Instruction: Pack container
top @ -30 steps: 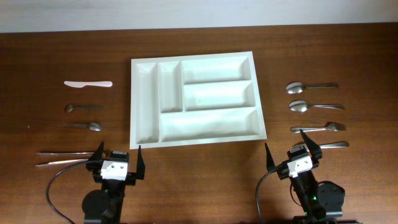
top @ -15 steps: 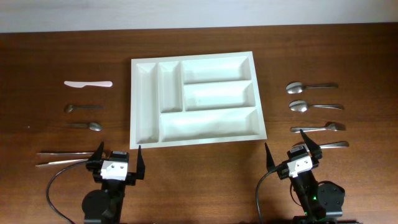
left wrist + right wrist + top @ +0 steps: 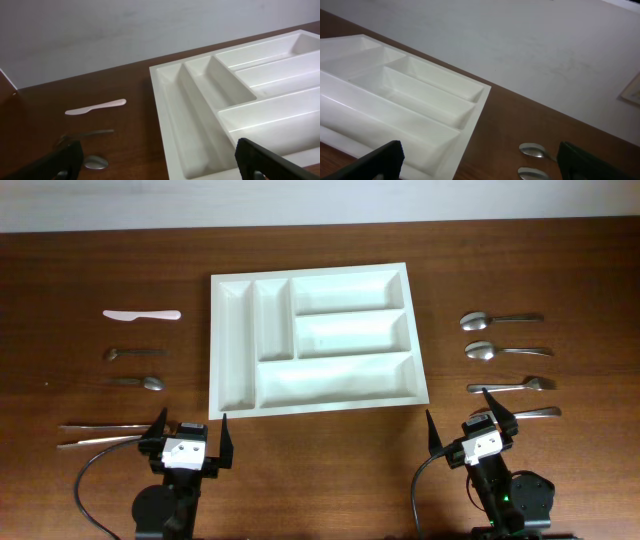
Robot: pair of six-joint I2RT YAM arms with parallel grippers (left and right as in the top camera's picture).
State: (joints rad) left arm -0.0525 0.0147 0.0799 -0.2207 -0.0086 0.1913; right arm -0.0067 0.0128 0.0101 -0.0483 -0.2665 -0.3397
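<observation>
The container (image 3: 215, 340) is a large white five-compartment tray in the middle of the brown table; all its compartments hold nothing. It also shows in the left wrist view (image 3: 172, 115) and the right wrist view (image 3: 470, 125). My left gripper (image 3: 190, 432) is open and holds nothing, near the front edge, in front of the tray's left corner. My right gripper (image 3: 470, 420) is open and holds nothing, in front of the tray's right side. Left of the tray lie a white plastic knife (image 3: 142, 314), two small spoons (image 3: 135, 353) (image 3: 140, 382) and two long metal pieces (image 3: 100, 431). Right of it lie two spoons (image 3: 500, 319) (image 3: 505, 351) and two forks (image 3: 512, 386) (image 3: 535, 412).
A pale wall (image 3: 125, 35) rises behind the far edge of the table. Each arm's base and a black cable (image 3: 90, 475) sit at the front edge.
</observation>
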